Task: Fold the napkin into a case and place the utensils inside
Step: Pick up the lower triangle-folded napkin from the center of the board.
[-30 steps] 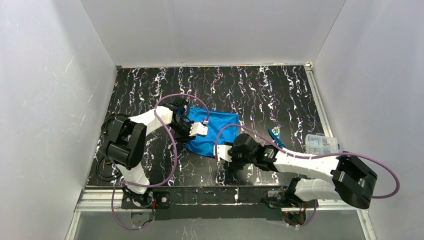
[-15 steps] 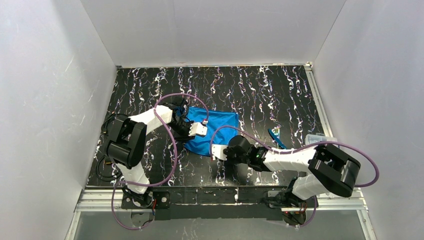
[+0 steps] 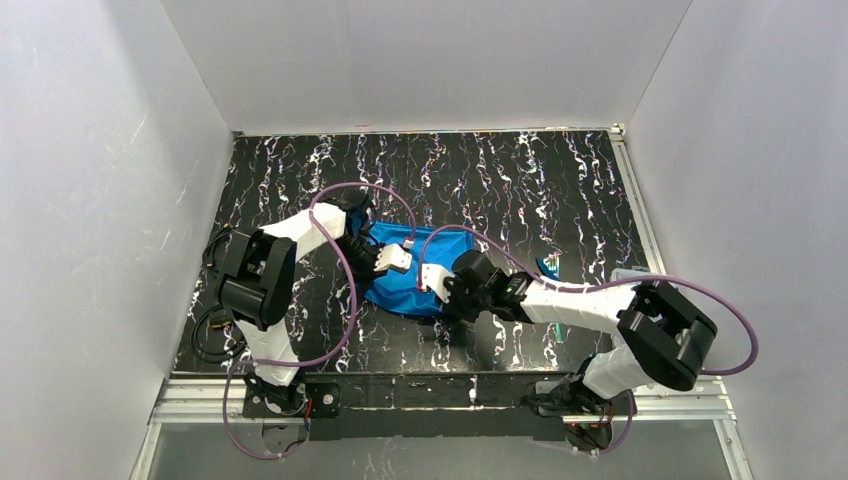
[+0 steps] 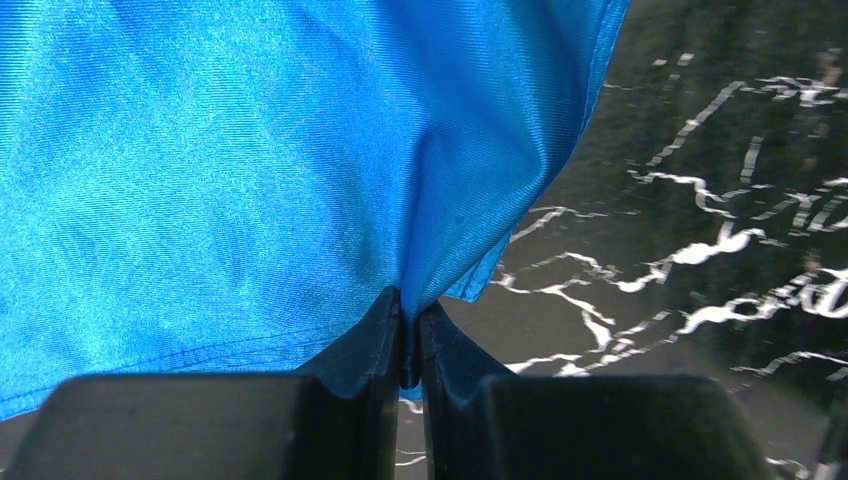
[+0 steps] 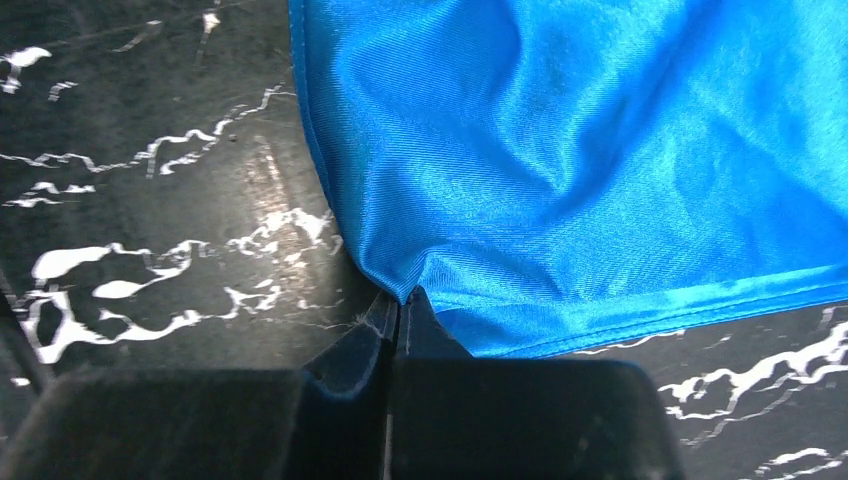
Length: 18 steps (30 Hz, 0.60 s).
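Pinching opposite edges of the napkin point(image 3: 447, 245) at mid-frame, the left gripper point(image 4: 410, 322) and right gripper point(image 5: 398, 315) each clamp blue cloth, seemingly to lift a fold, while the utensils point(image 3: 548, 267) lie well apart at right.
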Each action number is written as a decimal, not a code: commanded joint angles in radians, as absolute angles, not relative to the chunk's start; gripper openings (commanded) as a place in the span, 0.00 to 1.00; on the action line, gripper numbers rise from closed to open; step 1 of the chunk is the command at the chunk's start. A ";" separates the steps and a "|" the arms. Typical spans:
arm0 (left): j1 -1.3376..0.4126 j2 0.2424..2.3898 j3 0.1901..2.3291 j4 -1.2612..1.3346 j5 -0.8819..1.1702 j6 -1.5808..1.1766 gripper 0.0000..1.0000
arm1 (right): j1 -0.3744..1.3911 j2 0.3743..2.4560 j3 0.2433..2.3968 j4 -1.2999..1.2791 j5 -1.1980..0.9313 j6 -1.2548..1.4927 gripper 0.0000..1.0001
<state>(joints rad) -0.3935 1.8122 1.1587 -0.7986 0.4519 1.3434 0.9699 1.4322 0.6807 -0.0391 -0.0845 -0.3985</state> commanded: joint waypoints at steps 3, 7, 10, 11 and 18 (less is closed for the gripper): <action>-0.387 1.786 1.196 -1.072 0.544 1.367 0.00 | 0.966 1.401 0.787 -0.219 -0.172 -0.198 0.01; -0.370 1.811 1.236 -1.199 0.581 1.373 0.00 | 0.936 1.482 0.882 -0.326 -0.285 -0.115 0.01; -0.364 1.858 1.280 -1.272 0.586 1.384 0.00 | 0.877 1.545 0.917 -0.342 -0.473 -0.053 0.01; -0.361 1.875 1.297 -1.293 0.587 1.388 0.00 | 0.849 1.565 0.922 -0.336 -0.538 -0.026 0.01; -0.326 1.957 1.357 -1.339 0.569 1.371 0.00 | 0.655 1.615 0.928 -0.263 -0.819 0.098 0.01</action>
<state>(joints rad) -0.3489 1.9350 1.3289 -1.2510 0.5453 1.3659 0.7437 1.6138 0.9020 -0.2920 -0.5964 -0.0078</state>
